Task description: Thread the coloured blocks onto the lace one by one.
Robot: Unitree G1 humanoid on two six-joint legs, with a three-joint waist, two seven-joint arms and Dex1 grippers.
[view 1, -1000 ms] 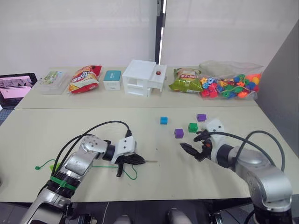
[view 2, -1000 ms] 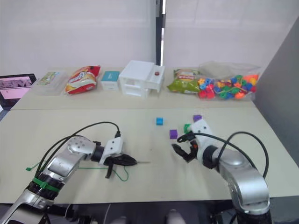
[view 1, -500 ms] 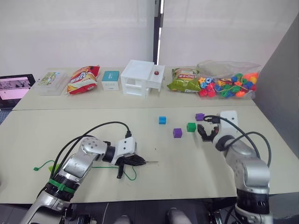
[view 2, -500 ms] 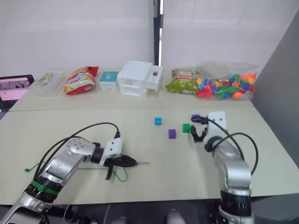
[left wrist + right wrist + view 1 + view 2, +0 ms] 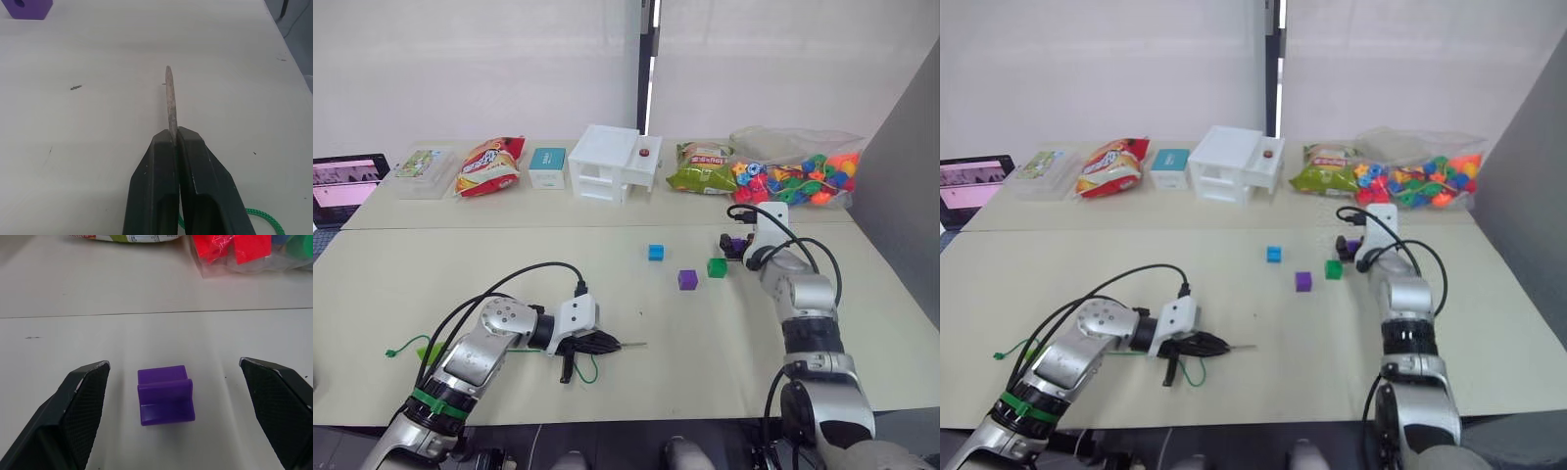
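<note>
A: Step in hand? Item 1 – right gripper, fingers spread wide, either side of far purple block on table; not touching.

B: Lace?

A: Item 2 – left gripper clamped on its needle tip, cord trailing behind.

B: Next?

A: Prob. close on block, lift, bring hole to needle – alignment tight

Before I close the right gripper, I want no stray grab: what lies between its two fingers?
In the right wrist view, one small purple plastic cube sits on the bare table between the open right gripper fingers, touching neither.
</note>
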